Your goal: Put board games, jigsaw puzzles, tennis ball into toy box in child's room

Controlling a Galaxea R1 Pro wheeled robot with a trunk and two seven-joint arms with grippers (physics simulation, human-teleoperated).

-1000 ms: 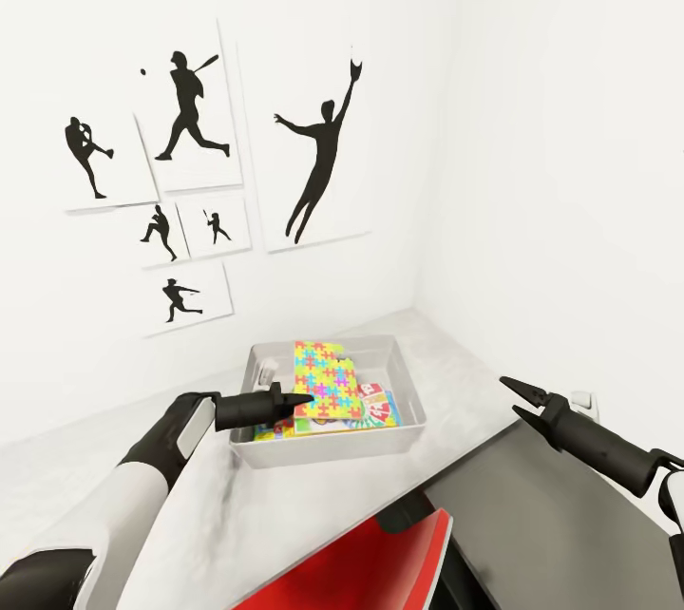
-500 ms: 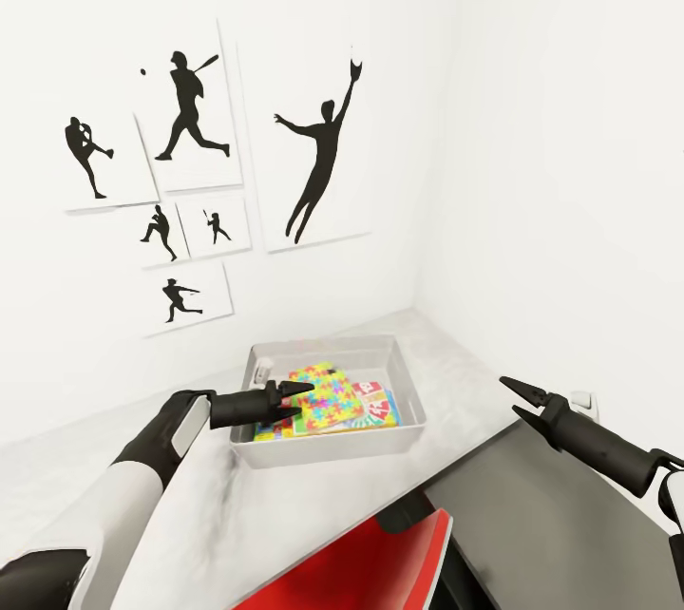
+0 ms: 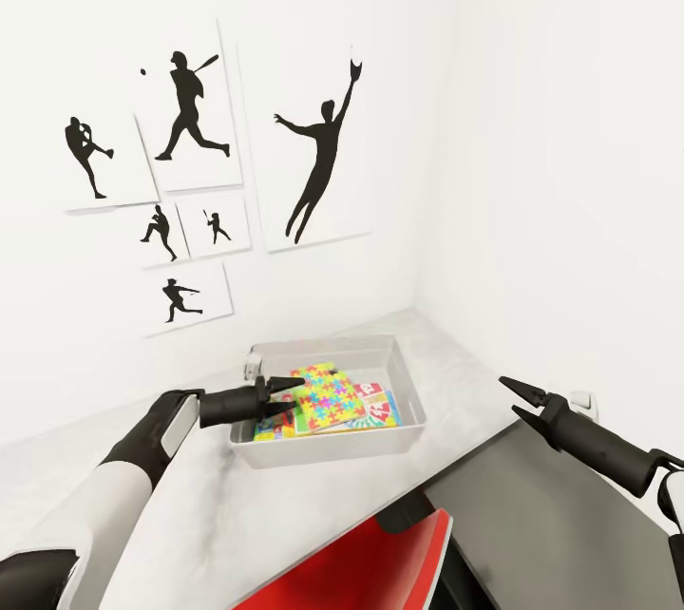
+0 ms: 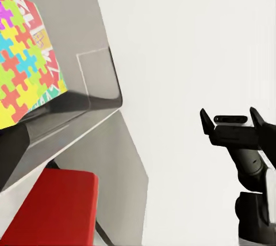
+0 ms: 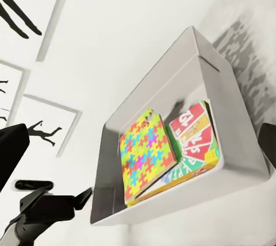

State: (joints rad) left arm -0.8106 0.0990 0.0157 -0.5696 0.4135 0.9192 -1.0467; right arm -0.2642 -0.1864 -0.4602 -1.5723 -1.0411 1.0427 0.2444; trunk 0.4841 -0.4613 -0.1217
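I am holding my left fingers [image 3: 290, 389] at the near-left rim of the toy box [image 3: 375, 442], spread apart with nothing between them; their tips are reaching just over the rim. From my right wrist camera I am seeing them as a dark forked shape [image 5: 80, 199] beside the box's corner. My right fingers [image 3: 516, 402] are hanging well off to the right, past the table's [image 3: 237, 515] edge and over its dark grey lower section, also spread and pinching nothing.

Inside the toy box a jigsaw puzzle [image 3: 330, 395] is lying on top of the pile, tilted a little, its pink, yellow, blue and green pieces plain to see. It is covering most of what lies below. A board game with a partly red face [image 3: 380, 406] is showing beside it toward the right wall, and my right wrist camera is showing the same box, partly under the puzzle, with a fan of red, yellow and green cards on its face. I cannot tell how many more flat things are stacked under the puzzle; only thin coloured edges are peeking out at the near side. A small pale object at the box's far-left corner is too small to make out.

A red chair seat [image 3: 366, 562] is cut off by the lower edge of my head view. Baseball silhouette prints [image 3: 199, 116] are hanging on the white wall behind the table.
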